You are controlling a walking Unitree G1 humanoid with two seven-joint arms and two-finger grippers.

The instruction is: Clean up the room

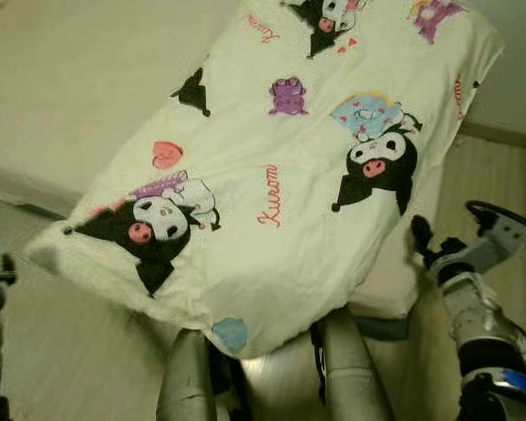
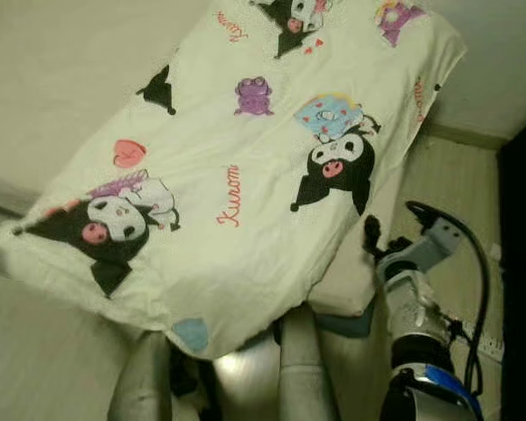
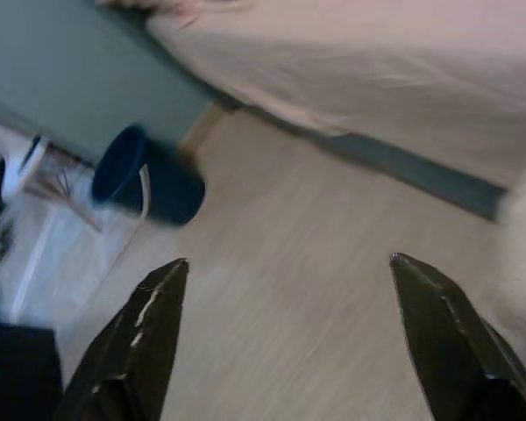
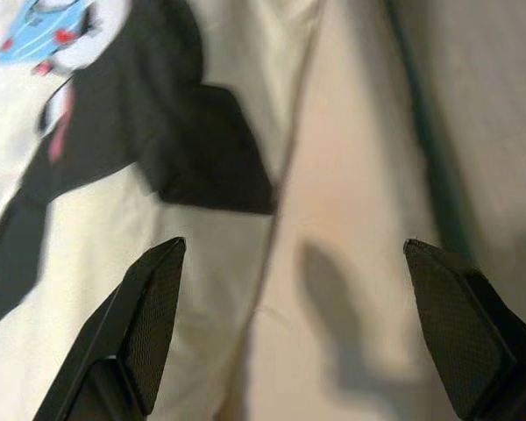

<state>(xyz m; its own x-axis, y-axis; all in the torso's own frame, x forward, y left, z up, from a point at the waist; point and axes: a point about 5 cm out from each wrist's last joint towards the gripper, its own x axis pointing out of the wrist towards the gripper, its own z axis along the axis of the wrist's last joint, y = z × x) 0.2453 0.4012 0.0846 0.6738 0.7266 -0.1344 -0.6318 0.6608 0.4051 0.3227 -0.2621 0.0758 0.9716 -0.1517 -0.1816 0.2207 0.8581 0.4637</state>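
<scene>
The right gripper (image 4: 289,333) stands with its two black fingers (image 4: 149,324) spread wide and nothing between them, hovering just beside the long edge of a big pillow (image 1: 280,175). Under the open fingers lies the pale bed (image 4: 351,228), on which a finger casts a shadow, and beside that shadow the pillow's edge carries a black cartoon figure. In the head views the right arm (image 2: 412,281) is raised at the robot's right, close to the pillow's near right side and to the corner of the bed. The left gripper (image 3: 289,342) is likewise released, its fingers (image 3: 140,333) well apart and holding nothing, and it hangs low over bare wooden floor (image 3: 280,263). Beyond it a dark blue bin (image 3: 145,175) stands on the floor near a grey-green wall, and farther on the pale side of the bed runs across with a dark band along its base. The pillow lies slantwise on the bed, between the two arms, its near end jutting over the bed's edge above the robot's silver legs (image 1: 351,368). Its cream cover is printed with black-and-white cartoon characters, a pink heart (image 1: 167,153), a purple creature (image 1: 287,96) and red script. Past the pillow the bed stretches away plain and pale.
</scene>
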